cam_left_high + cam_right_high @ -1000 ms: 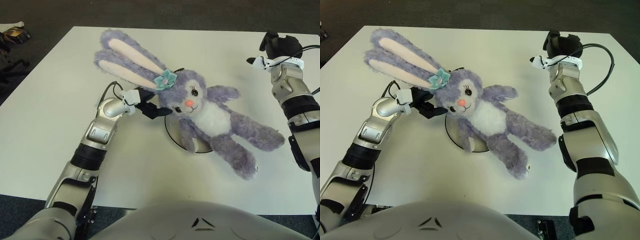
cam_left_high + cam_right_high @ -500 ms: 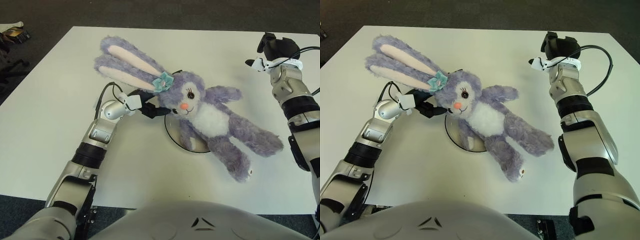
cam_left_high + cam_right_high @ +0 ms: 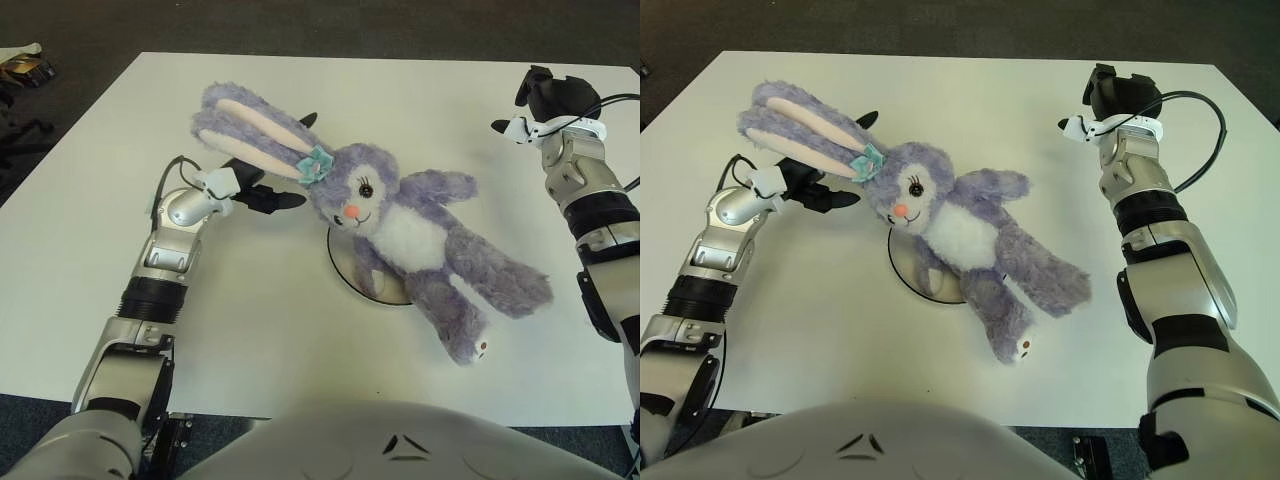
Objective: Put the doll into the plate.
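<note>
The doll [image 3: 400,225] lies across the plate [image 3: 352,282], and the left hand [image 3: 262,195] sits left of centre, fingers released beside its ears. Placement looks done; next, clear that hand. The right hand [image 3: 550,95] is at upper right, grip unclear.

Purple doll [image 3: 405,225], white plate [image 3: 352,274]

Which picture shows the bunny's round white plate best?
The left eye view: more of the round white plate peeks out beside the fluffy purple bunny doll. The right eye view shows a similar sliver, mostly covered too.
</note>
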You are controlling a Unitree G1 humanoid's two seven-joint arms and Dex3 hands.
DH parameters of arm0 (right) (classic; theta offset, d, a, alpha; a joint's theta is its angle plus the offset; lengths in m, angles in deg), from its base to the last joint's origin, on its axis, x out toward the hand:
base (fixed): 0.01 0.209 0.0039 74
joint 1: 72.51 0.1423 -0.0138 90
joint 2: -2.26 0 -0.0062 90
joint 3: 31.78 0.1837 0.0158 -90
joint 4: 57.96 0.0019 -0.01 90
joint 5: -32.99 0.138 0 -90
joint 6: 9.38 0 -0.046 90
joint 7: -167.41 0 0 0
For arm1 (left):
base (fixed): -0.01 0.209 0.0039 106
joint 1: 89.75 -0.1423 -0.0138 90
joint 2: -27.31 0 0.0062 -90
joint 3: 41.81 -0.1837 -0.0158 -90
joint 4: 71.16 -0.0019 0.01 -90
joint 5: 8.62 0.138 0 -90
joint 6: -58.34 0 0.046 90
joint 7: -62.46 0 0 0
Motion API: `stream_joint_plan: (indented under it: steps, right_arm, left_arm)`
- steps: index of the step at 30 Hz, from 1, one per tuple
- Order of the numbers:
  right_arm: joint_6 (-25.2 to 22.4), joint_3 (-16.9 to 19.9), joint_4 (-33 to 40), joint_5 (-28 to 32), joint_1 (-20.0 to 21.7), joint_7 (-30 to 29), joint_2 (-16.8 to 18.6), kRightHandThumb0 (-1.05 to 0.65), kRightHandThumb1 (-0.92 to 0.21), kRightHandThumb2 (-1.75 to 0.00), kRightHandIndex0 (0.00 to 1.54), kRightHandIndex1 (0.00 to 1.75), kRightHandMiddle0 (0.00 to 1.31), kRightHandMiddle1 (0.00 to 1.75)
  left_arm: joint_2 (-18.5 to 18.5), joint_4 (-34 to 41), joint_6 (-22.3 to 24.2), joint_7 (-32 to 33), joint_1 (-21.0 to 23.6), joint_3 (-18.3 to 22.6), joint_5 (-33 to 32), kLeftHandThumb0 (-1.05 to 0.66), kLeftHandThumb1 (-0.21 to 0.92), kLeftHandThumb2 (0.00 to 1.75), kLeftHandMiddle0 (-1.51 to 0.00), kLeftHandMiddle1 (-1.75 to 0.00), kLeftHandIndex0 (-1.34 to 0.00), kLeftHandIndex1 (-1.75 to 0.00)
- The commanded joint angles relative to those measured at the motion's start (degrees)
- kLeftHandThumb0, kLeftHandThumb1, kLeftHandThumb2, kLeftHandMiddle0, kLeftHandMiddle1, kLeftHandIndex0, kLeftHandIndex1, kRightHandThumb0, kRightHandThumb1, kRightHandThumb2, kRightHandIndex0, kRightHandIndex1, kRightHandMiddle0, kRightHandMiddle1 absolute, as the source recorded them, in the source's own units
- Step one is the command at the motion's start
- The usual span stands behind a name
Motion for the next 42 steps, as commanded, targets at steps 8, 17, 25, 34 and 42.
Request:
stream_joint_plan:
  steps: [8,17,25,34,42]
  right_arm:
    - [0.6,0.6,0.7,0.3,-0.9,-0.3,0.1,0.00,-0.70,-0.85,0.35,1.70,0.14,1.75]
    - [-0.3,0.6,1.4,0.3,-0.9,0.7,0.4,-0.01,-0.77,-0.70,0.33,1.56,0.20,1.75]
    - [-1.4,0.7,1.6,0.3,-0.9,0.8,0.8,-0.01,-0.81,-0.63,0.30,1.52,0.23,1.75]
    - [-1.8,0.6,1.3,0.3,-0.8,1.0,1.0,-0.01,-0.81,-0.62,0.30,1.51,0.23,1.75]
    - [-1.5,0.8,1.4,0.6,-0.9,1.2,1.0,-0.01,-0.84,-0.57,0.31,1.47,0.23,1.75]
  left_arm:
    - [4.7,-8.3,0.4,-2.2,7.1,5.4,-3.5,-0.31,0.10,1.03,0.00,-0.01,0.00,0.00]
    - [8.5,-9.4,-8.1,1.1,8.6,6.8,0.5,-0.45,0.21,0.85,0.00,0.00,0.00,0.00]
    - [10.2,-9.3,-7.9,0.8,8.7,6.8,1.0,-0.38,0.18,0.88,0.00,0.00,0.00,0.00]
    - [10.3,-9.3,-7.9,0.8,8.7,6.7,0.9,-0.37,0.17,0.89,0.00,0.00,0.00,0.00]
    - [10.4,-9.5,-8.0,0.7,8.8,6.8,0.8,-0.37,0.17,0.90,0.00,0.00,0.00,0.00]
